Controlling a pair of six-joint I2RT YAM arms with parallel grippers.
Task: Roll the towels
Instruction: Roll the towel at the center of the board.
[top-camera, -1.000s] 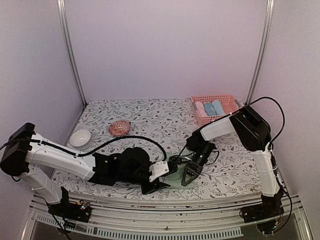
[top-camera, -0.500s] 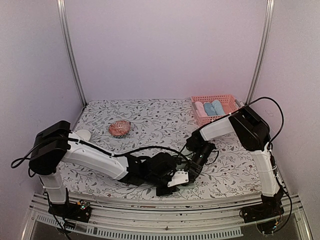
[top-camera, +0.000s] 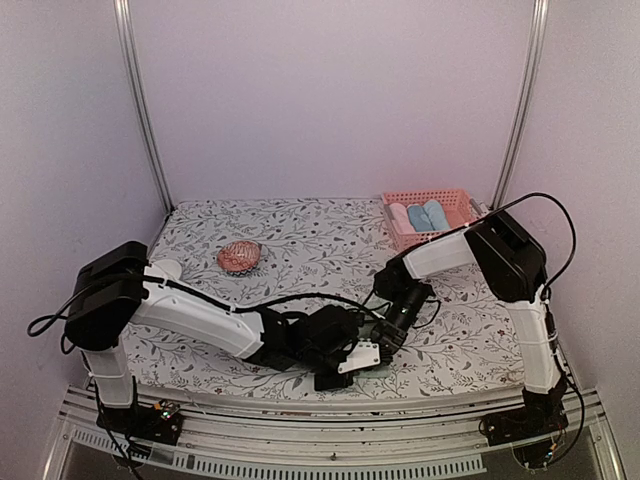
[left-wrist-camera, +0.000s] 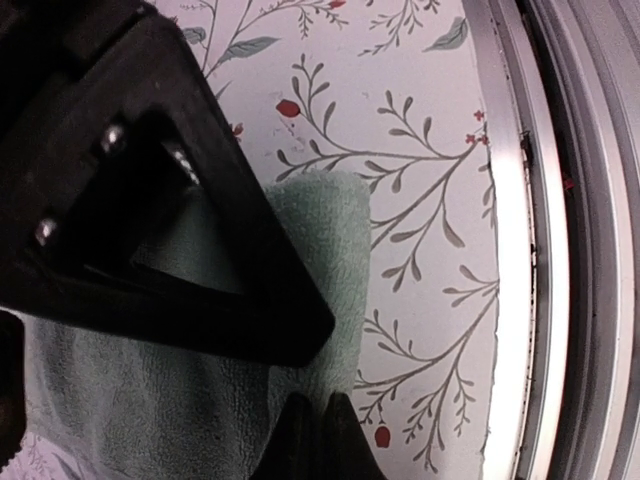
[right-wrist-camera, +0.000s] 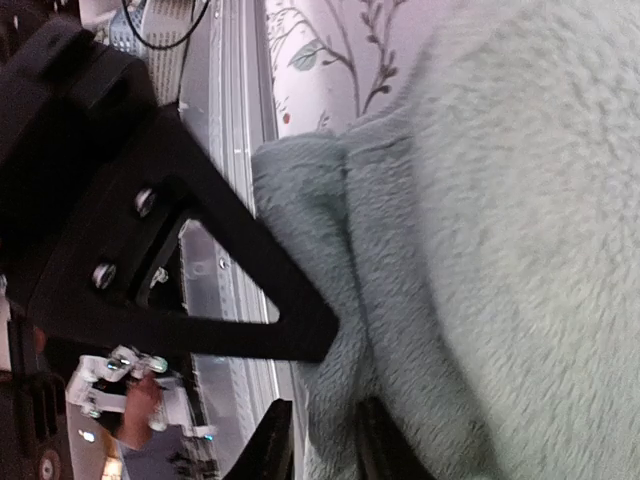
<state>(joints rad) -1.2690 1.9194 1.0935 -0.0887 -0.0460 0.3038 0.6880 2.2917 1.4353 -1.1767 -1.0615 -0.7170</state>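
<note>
On the floral-patterned worktop, both arms converge at the near edge, slightly right of centre.

Left arm: extends low across the surface from its base at the left, with its wrist close to the near edge.

Right arm: rises from its base at the right, folds at the elbow and descends to the same spot. The two wrists sit just beside each other.

Pink basket: stands at the far right of the worktop, well apart from both claws. It holds three rolls side by side: a pink roll, a darker blue roll and the light blue towel.

Sage green towel: lies on the worktop at the near edge, between the two claws, which largely cover it in the overhead view. The right wrist view shows it bunched in thick folds. The left wrist view shows a flatter layer with one corner pointing toward the metal edge rail.

Pink ribbed ball: rests left of centre, well apart from the green towel.

Left claw: fingers nearly together, clamped on the green towel's edge next to that corner.

Right claw: fingers stand slightly apart with a fold of the same towel between them. Whether they press on the cloth cannot be told.
</note>
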